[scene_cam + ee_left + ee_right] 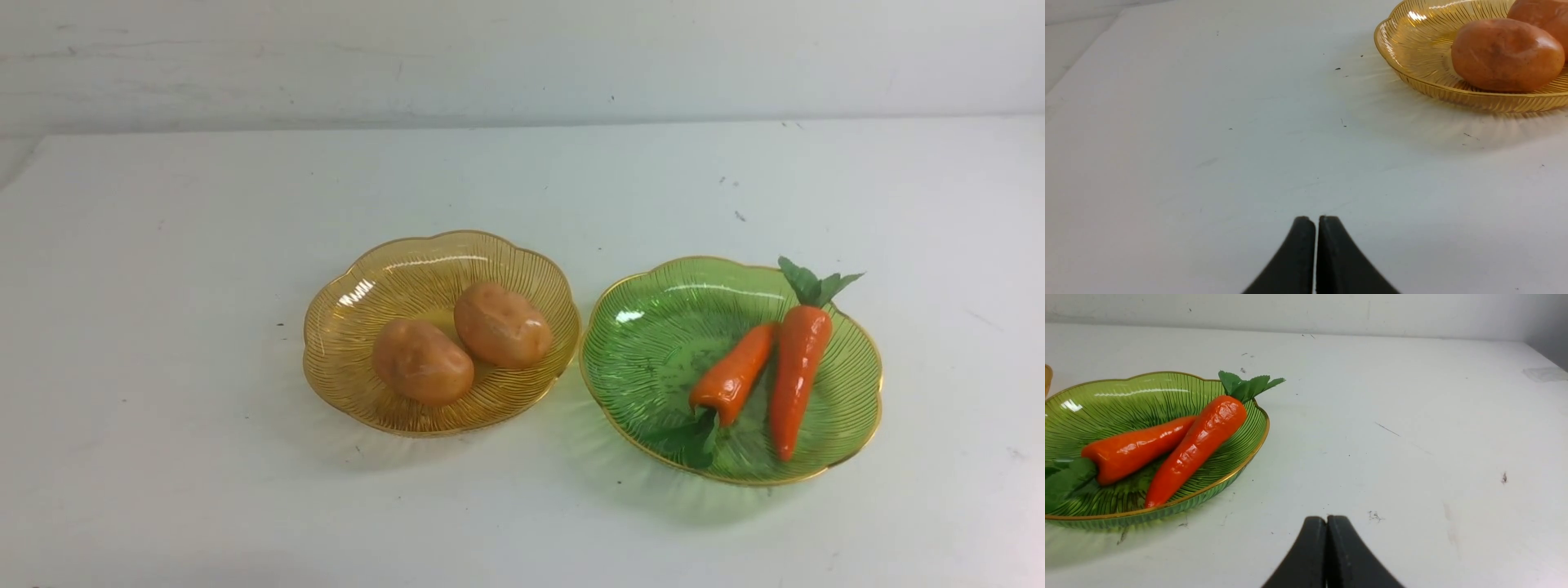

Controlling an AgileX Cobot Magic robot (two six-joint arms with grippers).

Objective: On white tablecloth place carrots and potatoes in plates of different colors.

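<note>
In front of me the white tablecloth (204,245) covers the whole table, plain and matte, flecked with small dark specks, most of them toward the far right. Two plates rest directly on it, side by side near the middle. The amber-yellow plate (359,327) sits on my left, and the green plate (645,343) on my right, slightly nearer to me. Their scalloped gold rims come very close together; I cannot tell whether they touch. Each plate throws a faint tint of its own colour onto the cloth beside it.
</note>
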